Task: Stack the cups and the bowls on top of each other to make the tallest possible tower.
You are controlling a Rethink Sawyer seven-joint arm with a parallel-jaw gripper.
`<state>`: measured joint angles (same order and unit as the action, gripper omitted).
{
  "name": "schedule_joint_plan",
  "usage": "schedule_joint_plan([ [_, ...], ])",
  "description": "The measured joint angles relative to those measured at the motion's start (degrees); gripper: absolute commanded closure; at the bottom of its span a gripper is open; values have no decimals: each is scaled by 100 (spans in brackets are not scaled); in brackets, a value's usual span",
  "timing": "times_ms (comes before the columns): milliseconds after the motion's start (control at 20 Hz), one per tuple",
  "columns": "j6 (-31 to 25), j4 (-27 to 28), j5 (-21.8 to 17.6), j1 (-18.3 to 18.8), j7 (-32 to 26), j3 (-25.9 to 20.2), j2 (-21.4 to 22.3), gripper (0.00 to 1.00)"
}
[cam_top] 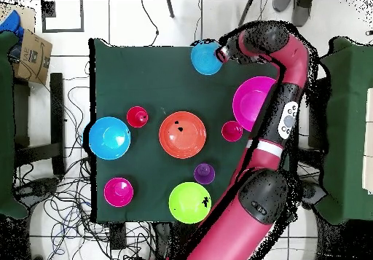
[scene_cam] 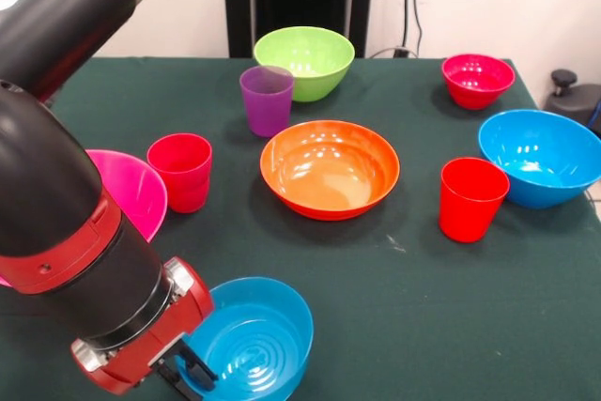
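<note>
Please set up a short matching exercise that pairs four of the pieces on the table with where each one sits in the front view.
Things:
1. purple cup
2. orange bowl
3. small blue bowl
4. small red-magenta bowl

Places:
A. near edge, at the gripper
B. far right corner
C. middle of the table
D. just in front of the lime green bowl

Pairs: 1-D, 2-C, 3-A, 4-B

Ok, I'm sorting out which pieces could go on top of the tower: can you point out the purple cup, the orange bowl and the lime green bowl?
purple cup (scene_cam: 267,102): front view, on its side wall.
orange bowl (scene_cam: 329,168): front view, on its inside bottom.
lime green bowl (scene_cam: 305,53): front view, on its inner wall.
</note>
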<state>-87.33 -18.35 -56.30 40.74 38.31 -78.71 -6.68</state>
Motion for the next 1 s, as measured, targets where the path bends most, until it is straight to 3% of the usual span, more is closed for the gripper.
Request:
schedule_joint_plan([
  [1000,311,-472,796,221,0,553,8,100],
])
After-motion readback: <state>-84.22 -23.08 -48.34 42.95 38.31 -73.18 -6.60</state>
